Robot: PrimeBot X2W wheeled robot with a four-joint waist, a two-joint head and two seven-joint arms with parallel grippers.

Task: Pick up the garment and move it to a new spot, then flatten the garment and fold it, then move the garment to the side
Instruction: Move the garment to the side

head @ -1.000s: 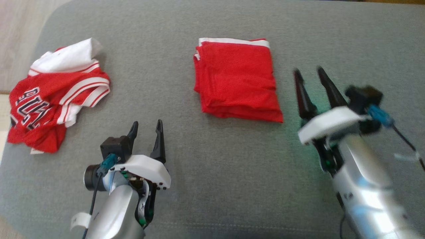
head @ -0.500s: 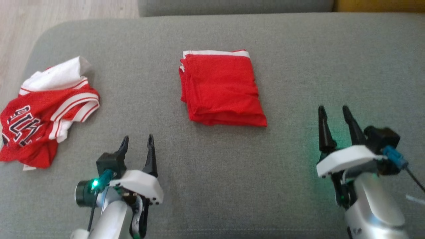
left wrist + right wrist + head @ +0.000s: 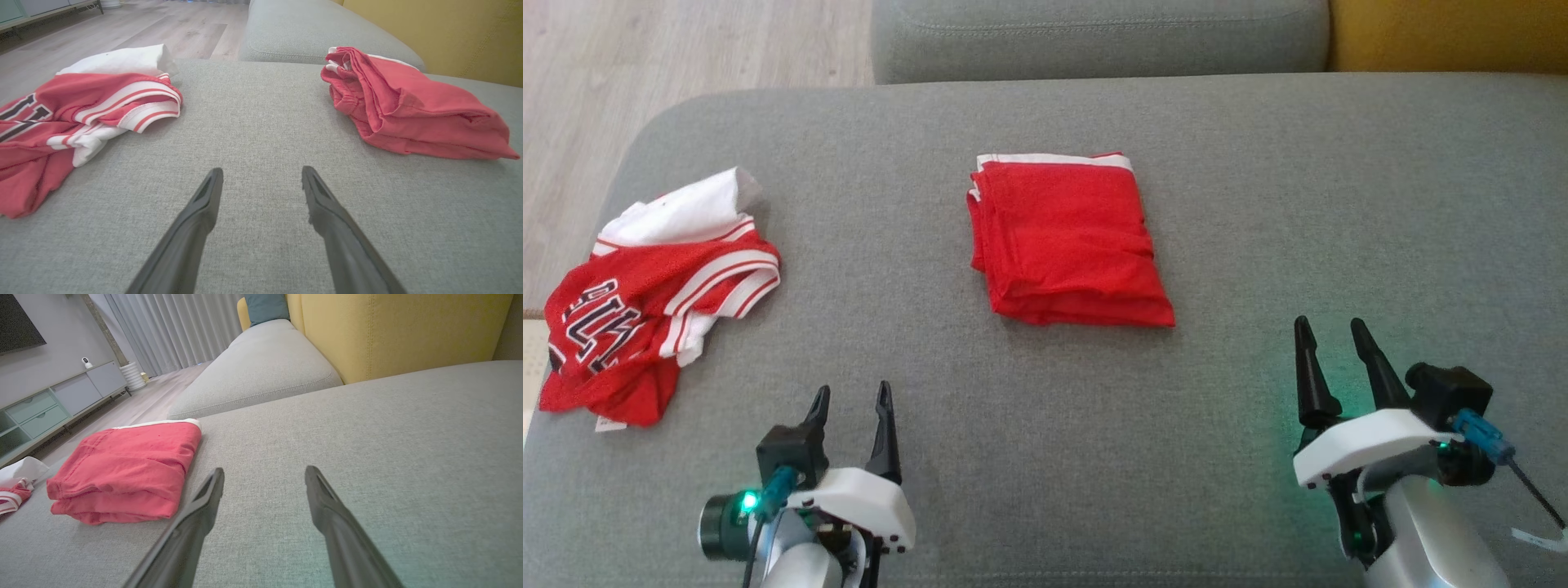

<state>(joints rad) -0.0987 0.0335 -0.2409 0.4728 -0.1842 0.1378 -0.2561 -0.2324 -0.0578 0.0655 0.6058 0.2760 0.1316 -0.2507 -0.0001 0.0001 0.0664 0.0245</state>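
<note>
Right claw (image 3: 1330, 322) now back from square-folded, perhaps cotton, red garment (image 3: 1066, 237).

A grey fabric sofa seat (image 3: 1258, 204) carries two things, well apart: a red garment (image 3: 1066, 241) with a white edge, folded flat near its middle, and a crumpled red-and-white basketball jersey (image 3: 654, 302) near its left edge.

the folded red cloth garment (image 3: 1066, 241) lies mid-way on the grey fabric sofa seat (image 3: 1298, 204); the crumpled red-and-white mesh jersey (image 3: 654, 310) lies by its left edge.
</note>
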